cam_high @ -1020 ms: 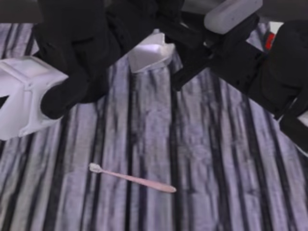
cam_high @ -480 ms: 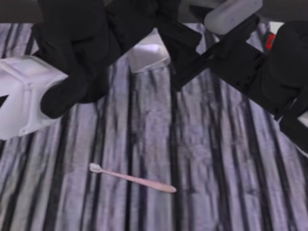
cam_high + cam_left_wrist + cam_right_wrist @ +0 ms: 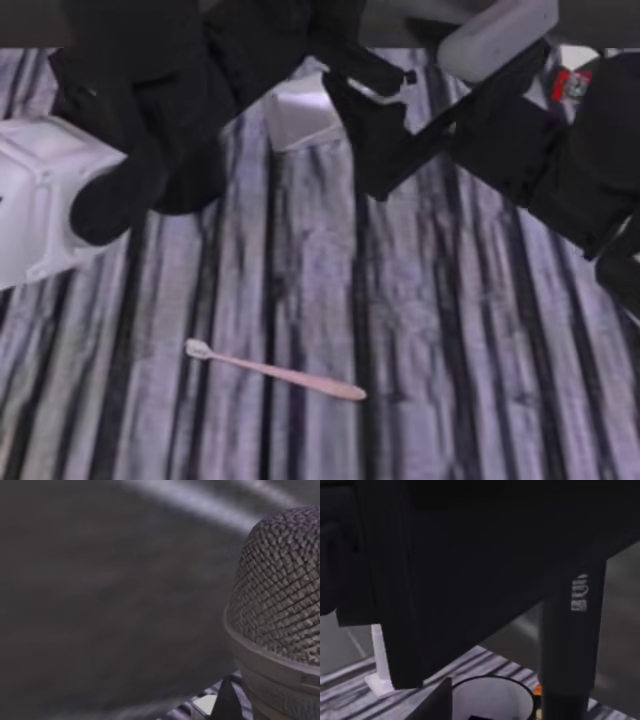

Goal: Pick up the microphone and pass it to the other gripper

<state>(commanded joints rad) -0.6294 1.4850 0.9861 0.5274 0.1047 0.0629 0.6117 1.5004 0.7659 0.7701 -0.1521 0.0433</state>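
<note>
The microphone is held up at the back middle, where both arms meet. Its silver collar (image 3: pixel 385 88) shows in the top view, its grey mesh head (image 3: pixel 280 580) fills the left wrist view, and its black handle (image 3: pixel 570 645) with a small logo stands in the right wrist view. My left gripper (image 3: pixel 340 62) is shut on it, one dark fingertip (image 3: pixel 227 702) showing beside the collar. My right gripper (image 3: pixel 378 145) reaches in from the right and is open. One finger (image 3: pixel 437 702) stands apart from the handle, with a gap between them.
A pink toothbrush (image 3: pixel 275 371) lies on the striped table toward the front. Below the grippers sit a white black-rimmed mug (image 3: pixel 490 695) and a white post (image 3: pixel 379 655). A red-marked object (image 3: pixel 572 85) peeks out at the back right.
The left arm has shifted a little to the left and the right arm a little to the right. The microphone's silver collar now shows between them. The toothbrush has not moved.
</note>
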